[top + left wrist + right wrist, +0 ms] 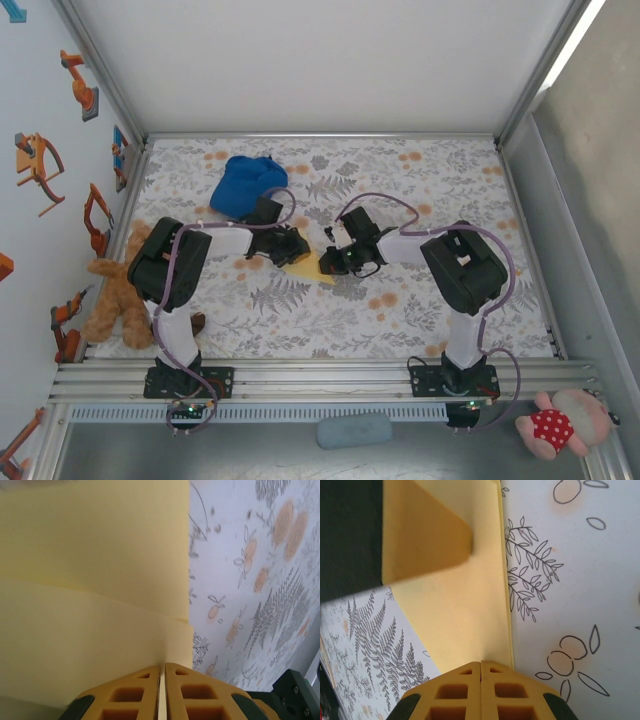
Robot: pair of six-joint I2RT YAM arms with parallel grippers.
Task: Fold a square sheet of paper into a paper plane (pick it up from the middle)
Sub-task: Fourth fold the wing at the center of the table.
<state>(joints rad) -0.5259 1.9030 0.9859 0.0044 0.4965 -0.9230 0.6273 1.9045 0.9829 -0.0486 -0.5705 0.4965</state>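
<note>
The square sheet of paper (pixel 312 268) is yellow and folded, lying mid-table as a pointed wedge between my two grippers. In the left wrist view the paper (pixel 90 580) shows stacked layers with a crease step. My left gripper (pixel 164 664) is part open on it, a thin strip of paper showing between the pads. From above, the left gripper (pixel 297 248) sits at the wedge's left side. My right gripper (pixel 480 662) is shut, its tips resting on the paper (pixel 465 610) near its straight edge, with nothing seen between them. In the top view the right gripper (pixel 333 258) is at the wedge's right side.
A blue fabric cap (pixel 245 183) lies behind the left arm. A brown teddy bear (pixel 115 295) sits at the table's left edge. A pink plush toy (pixel 555 425) lies off the table at the front right. The floral tablecloth (pixel 420 310) covers the table.
</note>
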